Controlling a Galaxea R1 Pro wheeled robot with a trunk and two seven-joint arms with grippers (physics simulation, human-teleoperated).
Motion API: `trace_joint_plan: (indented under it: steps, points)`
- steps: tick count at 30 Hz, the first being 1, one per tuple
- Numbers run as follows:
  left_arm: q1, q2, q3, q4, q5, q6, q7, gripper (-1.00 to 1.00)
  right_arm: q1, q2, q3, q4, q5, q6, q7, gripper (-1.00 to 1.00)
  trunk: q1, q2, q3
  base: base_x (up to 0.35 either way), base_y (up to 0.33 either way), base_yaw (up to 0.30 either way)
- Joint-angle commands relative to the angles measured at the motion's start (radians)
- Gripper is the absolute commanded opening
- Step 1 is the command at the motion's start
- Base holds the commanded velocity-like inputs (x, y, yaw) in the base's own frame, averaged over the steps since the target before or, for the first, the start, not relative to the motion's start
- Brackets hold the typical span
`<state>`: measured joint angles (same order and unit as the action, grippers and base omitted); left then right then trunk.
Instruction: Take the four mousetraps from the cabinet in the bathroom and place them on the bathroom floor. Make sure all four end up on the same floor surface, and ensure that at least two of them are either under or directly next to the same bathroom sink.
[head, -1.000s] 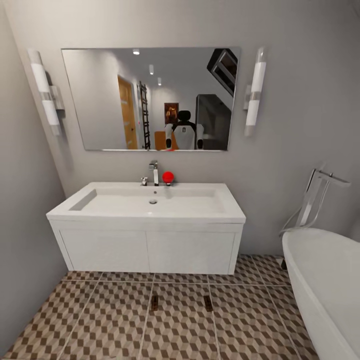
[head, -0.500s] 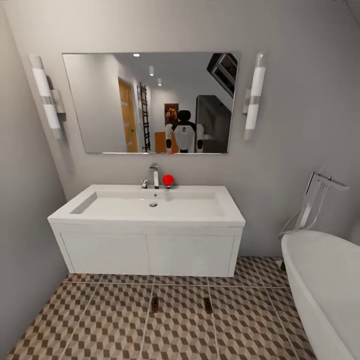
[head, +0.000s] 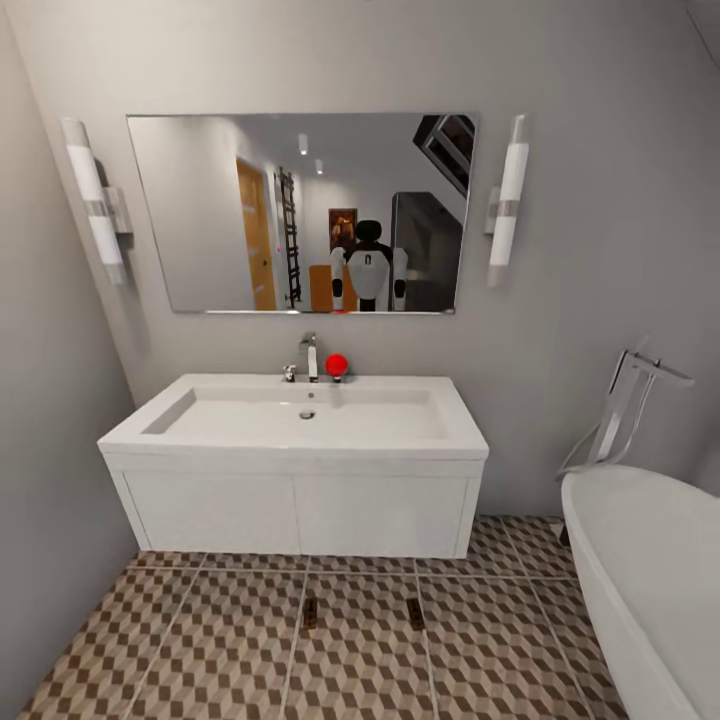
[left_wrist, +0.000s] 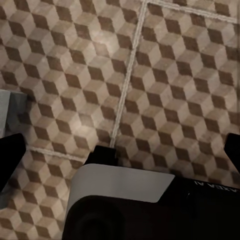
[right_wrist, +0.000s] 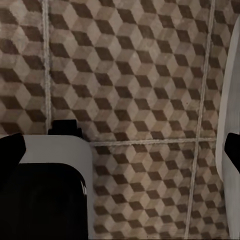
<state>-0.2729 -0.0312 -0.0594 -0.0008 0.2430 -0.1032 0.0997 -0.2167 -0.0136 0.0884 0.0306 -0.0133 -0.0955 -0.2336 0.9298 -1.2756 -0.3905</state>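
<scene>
two mousetraps (head: 310, 612) on bathroom floor (head: 220, 650) before sink (head: 300, 440) | both claws seemingly spread, empty

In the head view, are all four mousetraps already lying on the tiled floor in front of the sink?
No: two mousetraps lie on the bathroom floor, just in front of the sink.

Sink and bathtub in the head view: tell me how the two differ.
The sink is a straight-edged rectangle, while the bathtub has a rounded, curving rim. The sink sits on a white cabinet hung on the wall, with floor tiles showing under it; the bathtub stands at the right, cut off by the picture's edge. The sink's faucet is short, the bathtub's tap tall and slanted. Both are plain white.
</scene>
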Motion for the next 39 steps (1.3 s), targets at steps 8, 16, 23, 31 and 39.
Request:
trace_joint_plan:
  steps: [8, 16, 23, 31, 39]
  points:
    - [0.024, 0.006, -0.006, 0.001, 0.014, -0.019, -0.043, 1.00, 0.036, 0.005, 0.008, 0.003, 0.000, -0.006, 0.054, 1.00, -0.031, 0.056, 0.024, 0.000, 0.000, 0.000]
    - [0.029, 0.008, -0.007, 0.001, 0.015, -0.022, -0.058, 1.00, 0.043, 0.005, 0.008, 0.003, 0.011, -0.004, 0.118, 1.00, -0.061, 0.112, 0.049, 0.000, 0.000, 0.000]
    - [0.033, 0.008, -0.007, 0.001, 0.015, -0.025, -0.061, 1.00, 0.052, 0.004, 0.008, 0.004, 0.041, -0.001, 0.165, 1.00, -0.088, 0.161, 0.071, 0.000, 0.000, 0.000]
    - [0.034, 0.008, -0.007, 0.001, 0.015, -0.025, -0.061, 1.00, 0.056, 0.004, 0.008, 0.003, 0.057, 0.000, 0.178, 1.00, -0.119, 0.217, 0.096, 0.000, 0.000, 0.000]
    - [0.035, 0.007, -0.007, 0.001, 0.015, -0.026, -0.061, 1.00, 0.057, 0.004, 0.008, 0.003, 0.061, 0.000, 0.181, 1.00, -0.146, 0.266, 0.118, 0.000, 0.000, 0.000]
